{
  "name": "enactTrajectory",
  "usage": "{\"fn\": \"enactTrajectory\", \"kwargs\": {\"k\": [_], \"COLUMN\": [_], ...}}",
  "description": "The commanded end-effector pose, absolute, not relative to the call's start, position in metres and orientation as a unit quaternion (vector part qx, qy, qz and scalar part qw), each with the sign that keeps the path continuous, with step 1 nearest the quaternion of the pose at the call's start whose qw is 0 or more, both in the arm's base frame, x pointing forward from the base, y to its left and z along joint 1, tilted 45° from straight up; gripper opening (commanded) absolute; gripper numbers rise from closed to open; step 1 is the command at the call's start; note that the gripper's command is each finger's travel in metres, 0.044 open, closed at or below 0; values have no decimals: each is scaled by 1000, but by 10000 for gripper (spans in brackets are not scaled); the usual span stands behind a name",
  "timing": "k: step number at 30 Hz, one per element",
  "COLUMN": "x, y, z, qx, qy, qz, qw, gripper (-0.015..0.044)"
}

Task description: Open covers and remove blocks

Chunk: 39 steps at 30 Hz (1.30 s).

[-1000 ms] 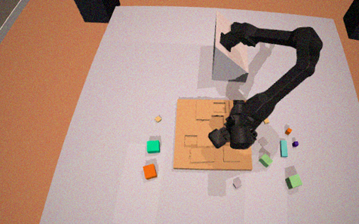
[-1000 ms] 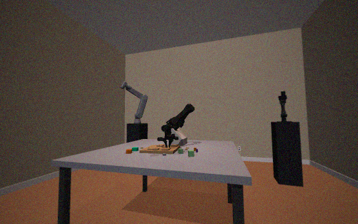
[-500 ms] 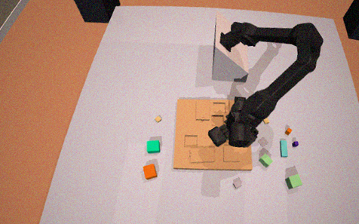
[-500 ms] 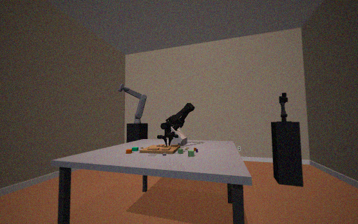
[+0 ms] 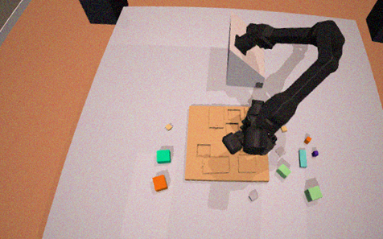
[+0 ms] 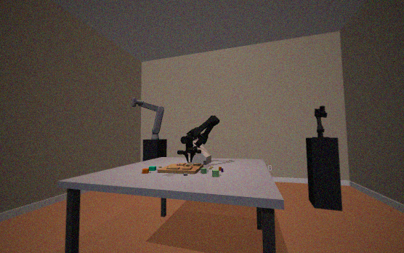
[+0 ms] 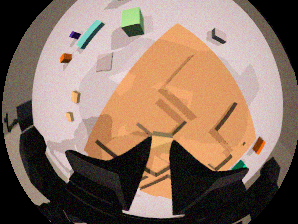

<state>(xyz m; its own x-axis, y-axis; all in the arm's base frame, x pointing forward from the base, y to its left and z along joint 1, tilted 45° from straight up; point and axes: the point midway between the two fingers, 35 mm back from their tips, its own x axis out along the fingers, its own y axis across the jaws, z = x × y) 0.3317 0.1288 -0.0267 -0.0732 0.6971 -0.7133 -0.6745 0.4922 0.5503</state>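
The robot's gripper is pinching a small tan block over the wooden board. The wrist view is showing this block between the two fingertips, but in the top view the black arm is hiding it.

The board is lying flat on the pale table. A teal block and a big orange block are sitting near one side. Near the other side, a light blue bar is lying by a tiny purple block and a small orange block.

The top view is showing two light green blocks, the near one and the far one. The wrist view is showing only the near one. A grey block is resting beside the board.

Only the room view is showing a grey arm and another dark arm, each standing on a black box. The wrist view is showing two tan bits, one sitting near the other.
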Motion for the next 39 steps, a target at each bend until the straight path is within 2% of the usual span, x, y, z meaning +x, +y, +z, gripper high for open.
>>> {"fn": "enactTrajectory", "kwargs": {"k": [1,19,39], "x": [336,339,347], "y": [124,94,34], "z": [-20,10,-36], "qx": [9,8,-4], "qy": [526,526,534], "qz": [505,504,488], "qw": [684,685,691], "gripper": [80,80,80]}}
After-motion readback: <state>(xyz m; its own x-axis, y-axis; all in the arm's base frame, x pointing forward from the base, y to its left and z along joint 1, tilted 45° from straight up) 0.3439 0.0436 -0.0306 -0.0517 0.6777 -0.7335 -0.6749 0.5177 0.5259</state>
